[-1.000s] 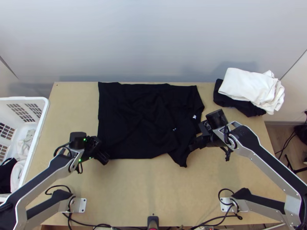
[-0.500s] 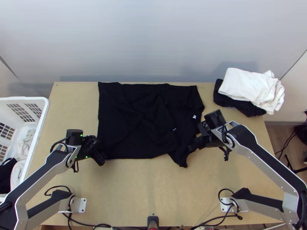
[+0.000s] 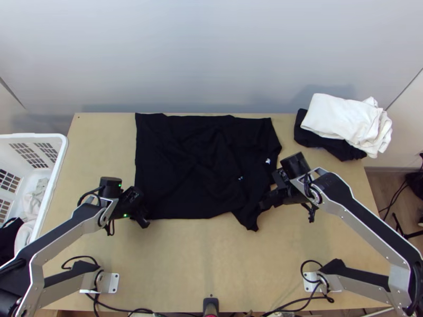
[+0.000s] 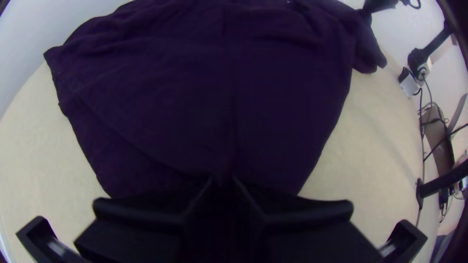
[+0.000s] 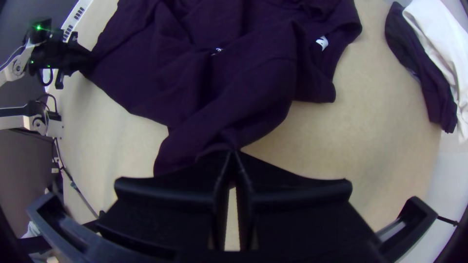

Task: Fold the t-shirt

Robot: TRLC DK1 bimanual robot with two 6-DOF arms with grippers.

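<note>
Jaws of the right gripper point(image 5: 233, 152) pinch the black cloth t-shirt point(image 3: 195, 169), spread rumpled on the light wooden table point(image 3: 185, 264), but whether the left gripper point(image 4: 223, 179) grips its near corner I cannot tell, and a one-sided hold could skew the fold.

- Table point(image 3: 180, 259): wood, looking smooth and matt.
- T-shirt point(image 3: 185, 164): cloth, looking matt while lying on the table.
- Basket point(image 3: 58, 158): smooth plastic, standing beside the table.
</note>
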